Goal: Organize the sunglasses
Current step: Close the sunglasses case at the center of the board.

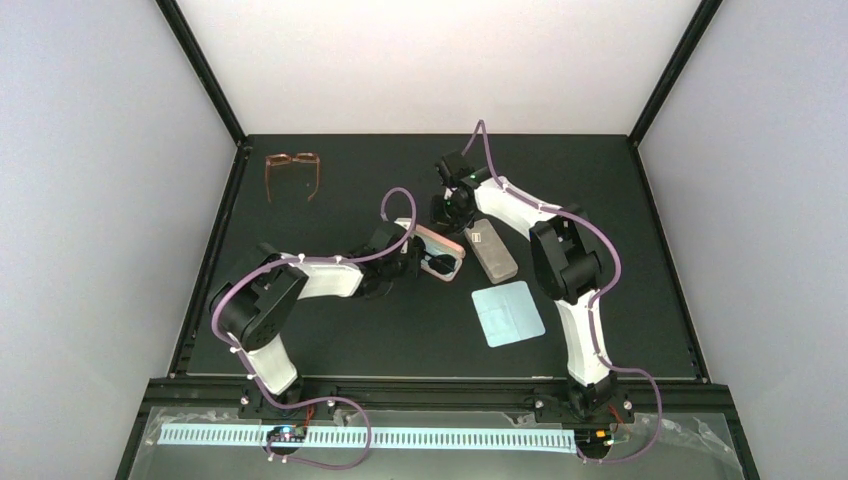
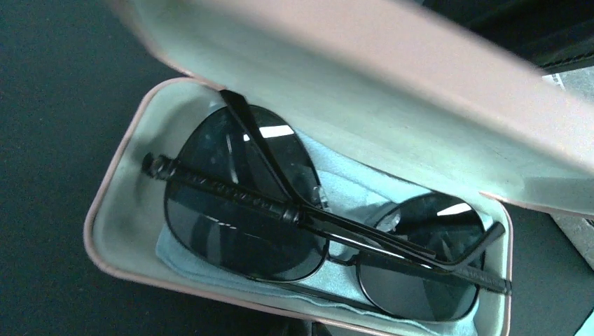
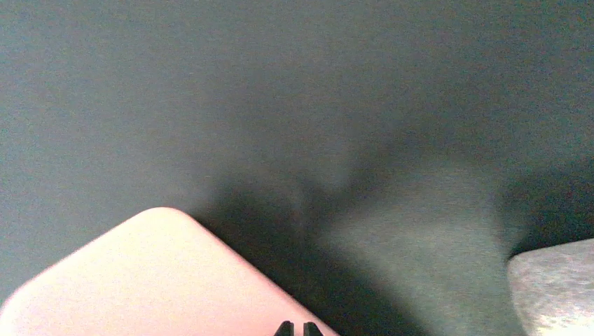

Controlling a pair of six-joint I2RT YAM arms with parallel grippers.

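The sunglasses (image 2: 245, 231) have a thin black frame and dark lenses. They lie folded inside the open pink case (image 2: 112, 210) on a light blue cloth lining (image 2: 350, 192). In the top view the sunglasses (image 1: 440, 266) show as a dark shape in the case (image 1: 455, 250). My left gripper (image 1: 412, 262) sits at the case's near long side; its tips (image 2: 312, 330) barely show and look shut. My right gripper (image 1: 447, 212) is shut, its fingertips (image 3: 284, 329) over the raised pink lid (image 3: 140, 280). The lid also overhangs the case in the left wrist view (image 2: 392, 63).
A grey oblong case (image 1: 492, 250) lies right of the pink case; its corner shows in the right wrist view (image 3: 560, 287). A light blue cloth (image 1: 507, 312) lies on the mat in front. A brown-framed pair of glasses (image 1: 292, 172) lies at the back left.
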